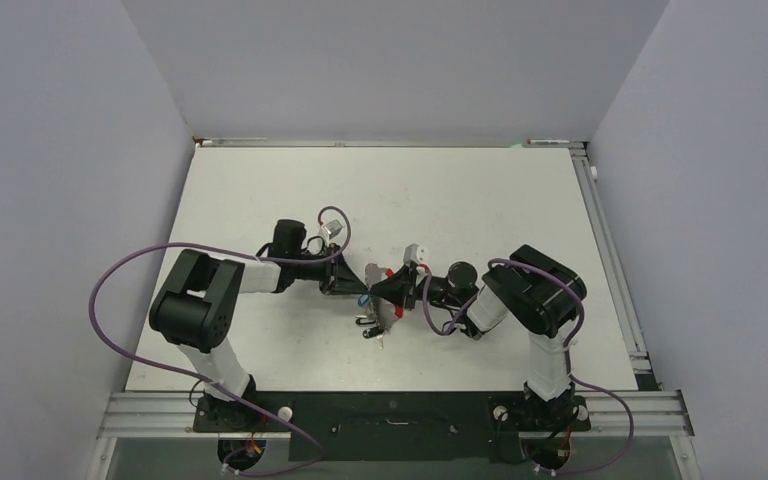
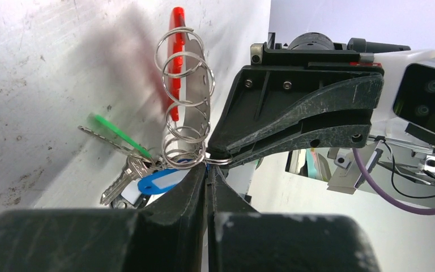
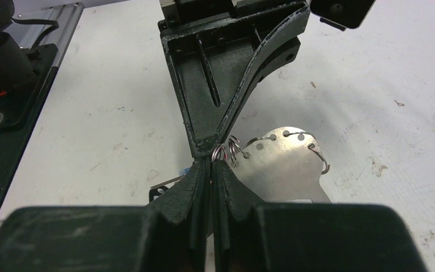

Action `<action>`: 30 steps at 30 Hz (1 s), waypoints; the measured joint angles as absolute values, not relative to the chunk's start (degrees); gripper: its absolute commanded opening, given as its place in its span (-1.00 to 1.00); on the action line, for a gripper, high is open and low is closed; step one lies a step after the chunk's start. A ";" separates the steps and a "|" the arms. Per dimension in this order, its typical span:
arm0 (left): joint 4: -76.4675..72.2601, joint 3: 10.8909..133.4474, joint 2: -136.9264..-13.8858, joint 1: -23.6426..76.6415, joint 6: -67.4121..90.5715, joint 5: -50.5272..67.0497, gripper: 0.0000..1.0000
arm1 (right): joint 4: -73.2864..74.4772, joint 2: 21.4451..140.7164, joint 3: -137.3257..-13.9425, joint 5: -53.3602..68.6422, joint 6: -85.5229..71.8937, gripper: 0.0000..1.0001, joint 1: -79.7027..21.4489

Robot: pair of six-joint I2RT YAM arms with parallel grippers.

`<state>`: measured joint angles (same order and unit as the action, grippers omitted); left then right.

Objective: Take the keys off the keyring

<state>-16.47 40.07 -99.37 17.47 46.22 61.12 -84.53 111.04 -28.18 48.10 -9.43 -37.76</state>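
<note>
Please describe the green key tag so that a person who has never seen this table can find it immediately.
At the middle of the white table, the left gripper and right gripper pinch the keyring, a flat metal plate with wire rings along its edge. From its gripped end the green key tag sticks out, beside a silver key and a blue tag; it is the only green piece.

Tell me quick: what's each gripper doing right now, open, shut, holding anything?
Left gripper: closed, pinching a small metal ring.
Right gripper: closed, apparently on the same ring, tip to tip with the left.
</note>
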 measured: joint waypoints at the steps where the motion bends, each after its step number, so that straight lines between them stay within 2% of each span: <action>1: -16.45 39.92 -99.50 17.47 46.22 61.10 -1.00 | -85.17 111.46 -27.75 47.64 -9.02 -0.90 -37.91; 12: -14.85 39.77 -100.82 17.89 45.36 60.90 -1.00 | -86.35 113.27 -24.73 42.72 0.32 -0.90 -40.62; 30: -10.87 41.50 -102.50 18.31 42.00 61.25 -1.00 | -84.14 108.03 -23.57 43.13 -0.86 -0.90 -40.73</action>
